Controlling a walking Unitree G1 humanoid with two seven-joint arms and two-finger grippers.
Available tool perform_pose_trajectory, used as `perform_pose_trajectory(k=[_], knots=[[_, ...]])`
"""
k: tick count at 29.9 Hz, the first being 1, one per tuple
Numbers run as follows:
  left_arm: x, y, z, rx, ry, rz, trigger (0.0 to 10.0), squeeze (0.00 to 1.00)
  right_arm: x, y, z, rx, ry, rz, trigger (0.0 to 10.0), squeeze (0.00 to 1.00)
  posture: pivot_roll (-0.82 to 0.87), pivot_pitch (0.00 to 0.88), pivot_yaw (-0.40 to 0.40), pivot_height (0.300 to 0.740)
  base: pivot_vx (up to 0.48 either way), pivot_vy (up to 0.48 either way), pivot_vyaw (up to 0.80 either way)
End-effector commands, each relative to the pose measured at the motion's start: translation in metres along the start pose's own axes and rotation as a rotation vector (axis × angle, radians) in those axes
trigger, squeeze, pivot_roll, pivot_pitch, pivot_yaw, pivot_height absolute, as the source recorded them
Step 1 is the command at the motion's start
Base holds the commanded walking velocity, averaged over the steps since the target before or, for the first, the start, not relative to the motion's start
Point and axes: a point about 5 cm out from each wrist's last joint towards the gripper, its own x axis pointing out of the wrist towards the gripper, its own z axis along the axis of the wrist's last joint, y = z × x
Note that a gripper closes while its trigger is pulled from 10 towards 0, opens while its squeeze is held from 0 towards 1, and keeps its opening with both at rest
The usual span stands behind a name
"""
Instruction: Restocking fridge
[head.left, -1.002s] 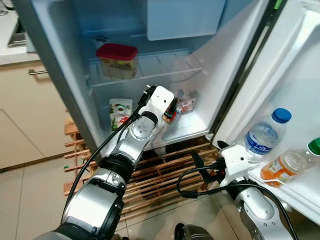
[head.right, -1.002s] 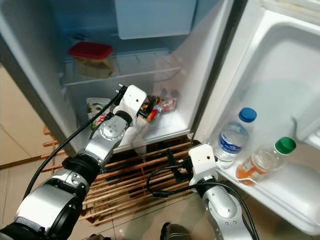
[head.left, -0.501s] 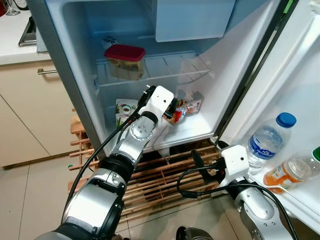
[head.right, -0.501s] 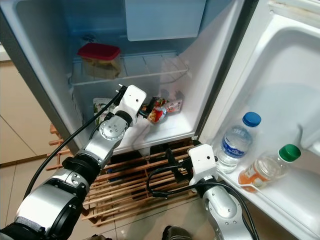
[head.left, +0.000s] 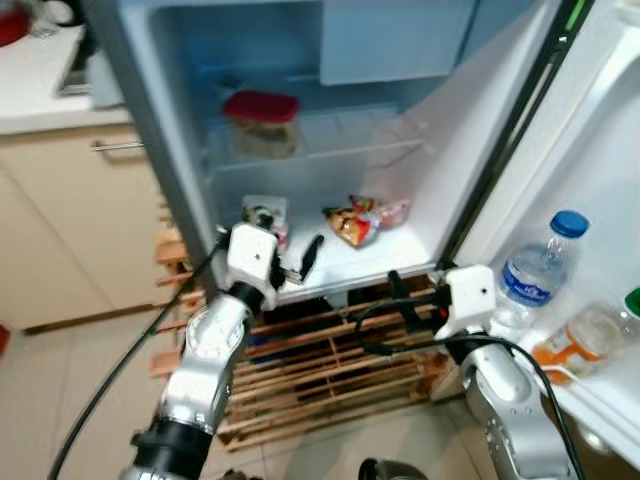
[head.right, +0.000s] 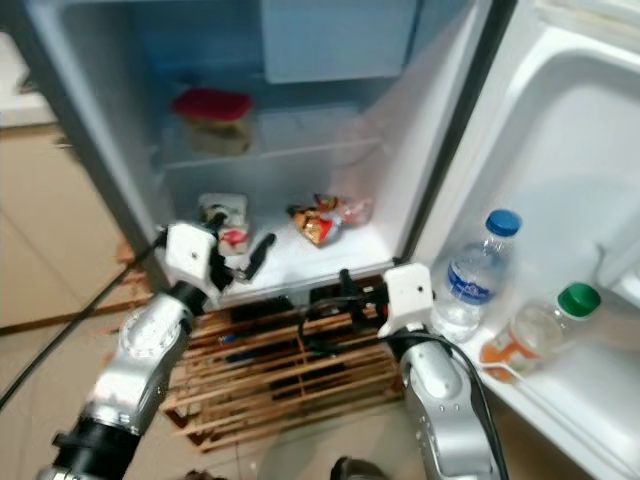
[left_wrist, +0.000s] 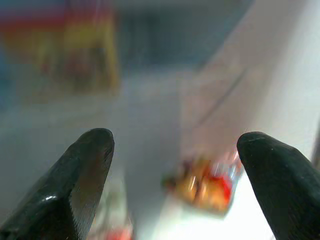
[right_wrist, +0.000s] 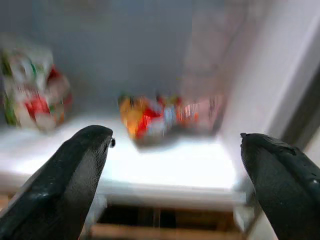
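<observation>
Setting: an open fridge (head.left: 470, 150) is standing beside pale kitchen cabinets (head.left: 70, 220), with a counter (head.left: 30, 95) showing at the upper left and a wooden slatted rack (head.left: 330, 370) lying on the floor below the fridge.
Upper shelf: a red-lidded container (head.left: 260, 122) is sitting on the wire shelf (head.left: 350, 150) toward its left side.
Bottom shelf: a colourful snack packet (head.left: 358, 220) is lying flat near the middle-right of the fridge floor, free of both pincers; a green and white pouch (head.left: 265, 215) is standing at the left, well apart from it.
Door: a water bottle with a blue cap (head.left: 535, 270) and an orange-juice bottle with a green cap (head.right: 535, 325) are resting in the door rack (head.left: 600, 380), just beside each other.
Left pincer (head.left: 305, 262): hovering at the front edge of the bottom shelf, in front of the pouch, its fingers (left_wrist: 75, 185) standing wide apart and holding nothing.
Right pincer (head.left: 400, 300): hanging low before the fridge's lower front edge, near the water bottle, its fingers (right_wrist: 75, 180) spread apart and gripping nothing.
Sharpness: all views are looking somewhat blurred.
</observation>
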Motion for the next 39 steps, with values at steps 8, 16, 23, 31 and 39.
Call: perform_pose_trajectory(k=[8,16,23,31,39], knots=[[-0.023,-0.002,0.004,-0.076,0.039,-0.014,10.0,0.00,-0.002,-0.008,0.002,-0.020,-0.045,-0.028,10.0,0.00,-0.16,0.000,0.021,0.740,0.000,0.000,0.00],[-0.032,0.001,-0.006,-0.089,0.093,0.015,10.0,0.00,-0.001,-0.008,-0.003,-0.016,-0.037,-0.032,10.0,0.00,-0.16,0.000,0.019,0.740,-0.031,-0.175,0.00],[-0.030,0.003,-0.004,-0.098,0.097,0.020,10.0,0.00,0.001,-0.007,-0.003,-0.014,-0.040,-0.028,10.0,0.00,-0.16,0.000,0.020,0.740,-0.264,-0.364,0.00],[-0.025,0.001,-0.004,-0.101,0.097,0.019,10.0,0.00,0.000,-0.007,-0.005,-0.016,-0.032,-0.022,10.0,0.00,-0.17,0.000,0.017,0.740,-0.262,-0.365,0.00],[-0.023,0.000,-0.004,-0.109,0.087,0.017,10.0,0.00,0.000,-0.009,-0.006,-0.022,-0.030,-0.021,10.0,0.00,-0.18,0.000,0.020,0.740,-0.030,-0.084,0.00]])
